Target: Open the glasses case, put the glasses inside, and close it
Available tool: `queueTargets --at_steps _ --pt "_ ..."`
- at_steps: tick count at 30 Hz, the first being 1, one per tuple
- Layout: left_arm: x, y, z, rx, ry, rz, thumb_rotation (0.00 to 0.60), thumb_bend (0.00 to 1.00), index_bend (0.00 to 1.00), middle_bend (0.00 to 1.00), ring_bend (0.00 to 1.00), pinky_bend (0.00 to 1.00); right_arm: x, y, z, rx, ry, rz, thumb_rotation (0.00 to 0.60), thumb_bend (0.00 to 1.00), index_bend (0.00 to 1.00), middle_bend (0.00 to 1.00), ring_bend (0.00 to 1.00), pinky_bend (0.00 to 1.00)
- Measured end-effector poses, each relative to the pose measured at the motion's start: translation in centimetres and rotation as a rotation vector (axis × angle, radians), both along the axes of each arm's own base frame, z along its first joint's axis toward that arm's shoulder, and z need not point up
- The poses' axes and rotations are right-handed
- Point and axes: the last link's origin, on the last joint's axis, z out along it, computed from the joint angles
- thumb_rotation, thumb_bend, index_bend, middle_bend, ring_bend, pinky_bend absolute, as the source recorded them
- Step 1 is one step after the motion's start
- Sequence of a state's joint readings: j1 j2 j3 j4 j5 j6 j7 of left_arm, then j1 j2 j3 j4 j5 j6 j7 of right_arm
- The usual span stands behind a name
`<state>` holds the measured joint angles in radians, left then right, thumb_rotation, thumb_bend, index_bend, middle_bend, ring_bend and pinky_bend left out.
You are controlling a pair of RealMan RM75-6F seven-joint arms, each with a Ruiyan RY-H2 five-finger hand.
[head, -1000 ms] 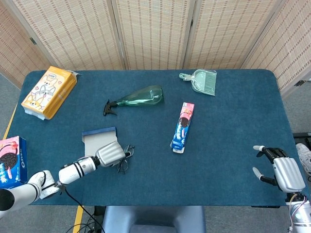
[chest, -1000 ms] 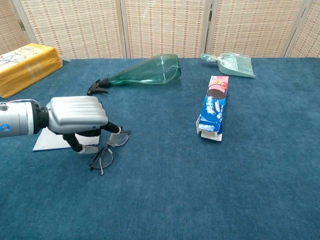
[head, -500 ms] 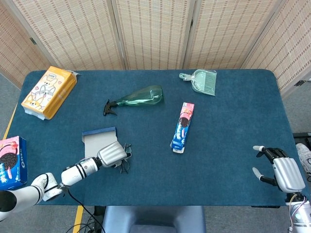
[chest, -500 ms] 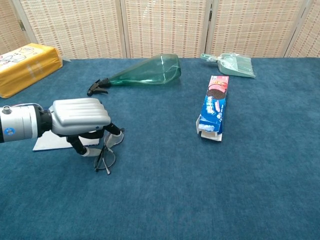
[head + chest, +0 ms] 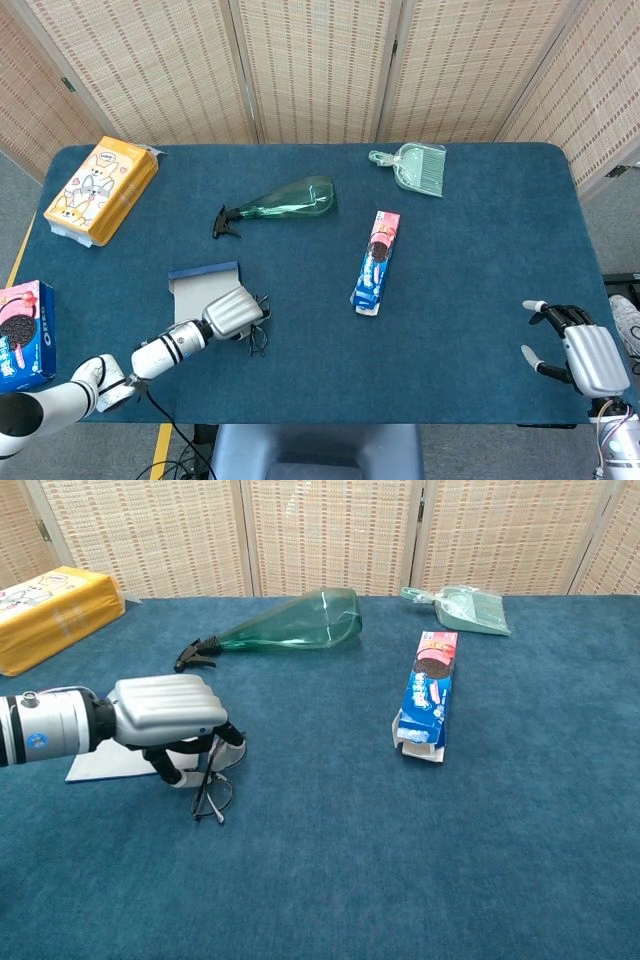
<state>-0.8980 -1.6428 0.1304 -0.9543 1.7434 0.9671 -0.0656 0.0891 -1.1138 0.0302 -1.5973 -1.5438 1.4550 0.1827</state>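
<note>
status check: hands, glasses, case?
Left hand pinching the glasses, partly lifted off the table. Right hand open, idle at the table edge. Case lying open beside left hand, nothing inside. Nothing in the way.

1. we are in a staged test room, like a robot lab, not a home.
2. woven folding screens (image 5: 320,65) close off the space behind the table (image 5: 480,300).
3. the table has a blue carpet-like cover.
4. mixed items lie apart on it: spray bottle (image 5: 285,203), dustpan (image 5: 415,165), cookie box (image 5: 377,262).
</note>
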Motion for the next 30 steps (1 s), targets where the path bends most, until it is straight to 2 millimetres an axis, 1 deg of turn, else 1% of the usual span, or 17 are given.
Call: queueTargets --at_steps 5,11,16,20,24,30 --pt "0.1 0.0 -0.1 0.007 -0.012 -0.001 0.600 0.39 0.60 0.98 0.96 1.00 0.0 0.0 0.0 -0.001 -0.001 0.000 0.600 0.29 0.25 0.42 0.32 0.24" --pt "0.2 -0.4 0.0 0.006 -0.043 0.002 0.600 0.46 0.66 0.98 0.97 1.00 0.0 0.0 0.0 -0.001 -0.001 -0.001 0.600 0.29 0.25 0.42 0.32 0.24" --pt "0.2 -0.6 0.4 0.000 -0.071 0.037 0.600 0.48 0.67 0.98 0.97 1.00 0.0 -0.1 0.0 -0.001 -0.004 0.004 0.600 0.29 0.25 0.42 0.32 0.24" --pt "0.0 -0.5 1.3 0.024 -0.095 0.076 0.600 0.48 0.68 0.98 0.97 1.00 0.0 -0.2 0.1 -0.001 -0.003 0.005 0.600 0.29 0.25 0.42 0.32 0.24" --pt "-0.9 0.0 2.5 0.064 -0.096 0.136 0.600 0.48 0.68 0.98 0.97 1.00 0.1 -0.3 0.0 0.001 -0.004 0.009 0.600 0.29 0.25 0.42 0.32 0.24" --pt "-2.4 0.5 3.6 0.114 -0.072 0.236 0.600 0.48 0.67 0.98 0.97 1.00 0.1 -0.5 -0.2 0.007 -0.007 0.016 0.600 0.29 0.25 0.42 0.32 0.24"
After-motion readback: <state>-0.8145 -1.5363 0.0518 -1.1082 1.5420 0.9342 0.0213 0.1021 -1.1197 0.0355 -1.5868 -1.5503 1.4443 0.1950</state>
